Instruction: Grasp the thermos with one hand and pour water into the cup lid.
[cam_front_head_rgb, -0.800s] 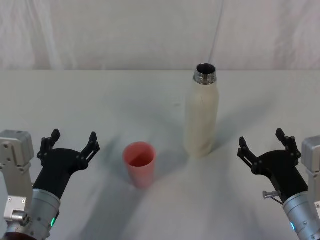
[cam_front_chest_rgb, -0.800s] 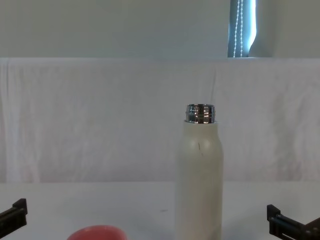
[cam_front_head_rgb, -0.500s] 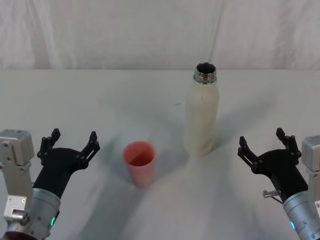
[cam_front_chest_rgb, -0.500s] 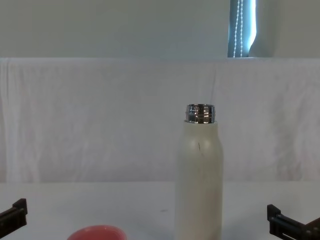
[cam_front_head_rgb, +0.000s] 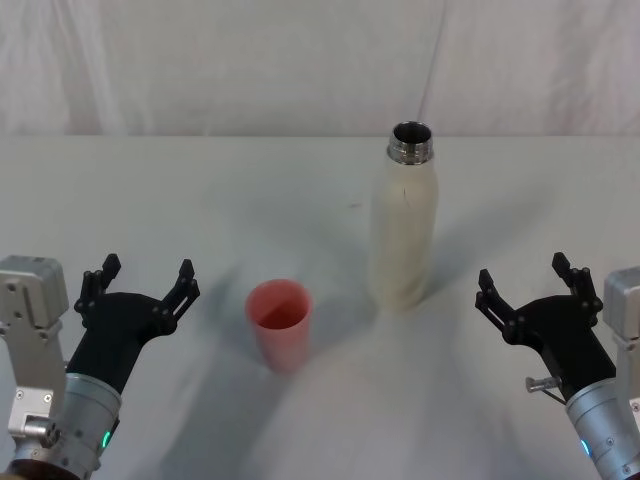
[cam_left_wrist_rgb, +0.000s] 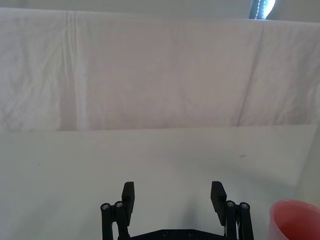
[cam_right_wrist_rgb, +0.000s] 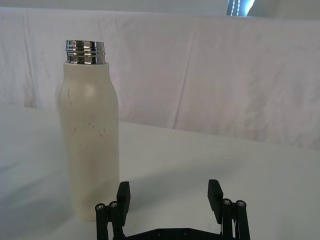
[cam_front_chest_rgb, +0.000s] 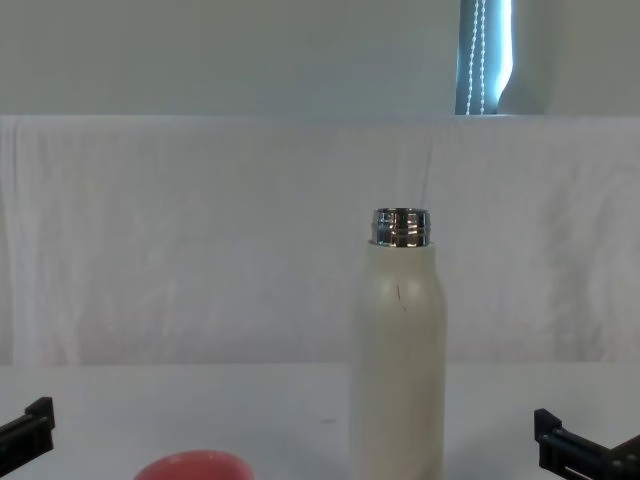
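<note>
The cream-white thermos (cam_front_head_rgb: 404, 232) stands upright and uncapped right of the table's middle, its chrome neck open; it also rises in the chest view (cam_front_chest_rgb: 399, 360) and the right wrist view (cam_right_wrist_rgb: 92, 135). The pinkish-red cup lid (cam_front_head_rgb: 279, 325) stands upright to its front left, with its rim at the chest view's bottom edge (cam_front_chest_rgb: 194, 467) and in a corner of the left wrist view (cam_left_wrist_rgb: 296, 220). My left gripper (cam_front_head_rgb: 140, 282) is open, left of the cup lid and apart from it. My right gripper (cam_front_head_rgb: 524, 278) is open, to the right of the thermos and nearer me, holding nothing.
The table (cam_front_head_rgb: 180, 190) is covered in white cloth, and a white draped backdrop (cam_front_head_rgb: 250, 60) hangs along its far edge. A small dark speck (cam_front_head_rgb: 354, 206) lies on the cloth behind the cup lid.
</note>
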